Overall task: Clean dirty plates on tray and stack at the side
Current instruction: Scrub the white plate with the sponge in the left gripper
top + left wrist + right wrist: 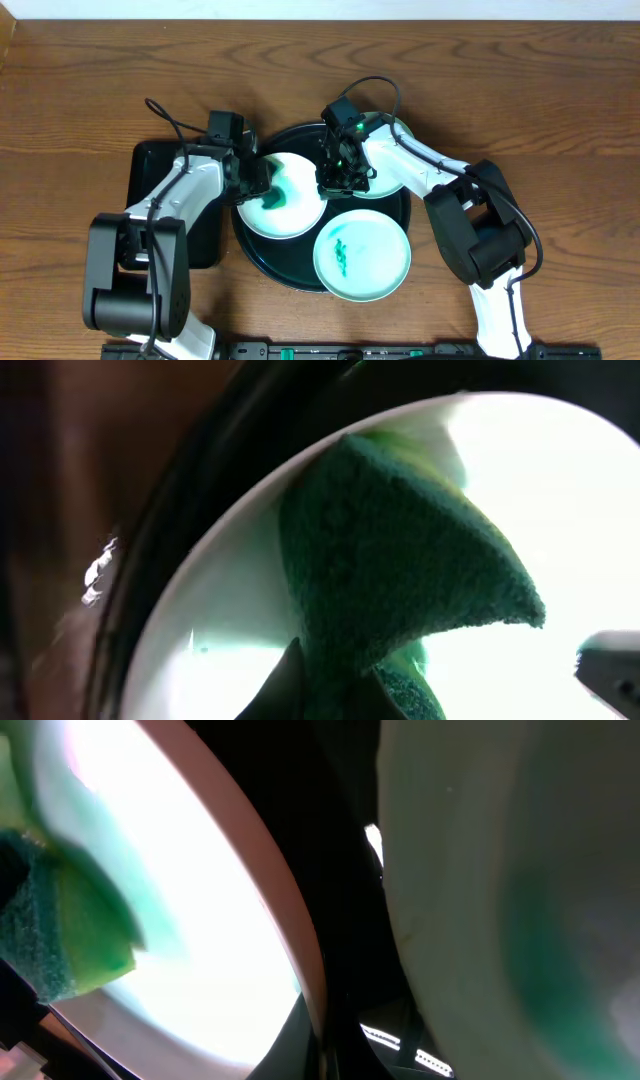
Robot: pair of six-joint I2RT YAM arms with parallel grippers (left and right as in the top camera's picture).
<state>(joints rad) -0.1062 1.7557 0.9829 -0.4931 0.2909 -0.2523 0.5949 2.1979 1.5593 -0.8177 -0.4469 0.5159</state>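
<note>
Green-smeared white plate; turquoise plate; black tray; green sponge

Green sponge, plus black rectangular tray on wooden table

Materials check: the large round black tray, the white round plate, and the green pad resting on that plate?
Large round black tray: looks like glossy plastic or lacquer, with sharp highlights on its rim. White round plate: smooth and shiny, glazed ceramic or melamine, cannot tell which. Green pad: coarse, fuzzy fibrous scouring face, apparently backed by softer yellow-green foam.
</note>
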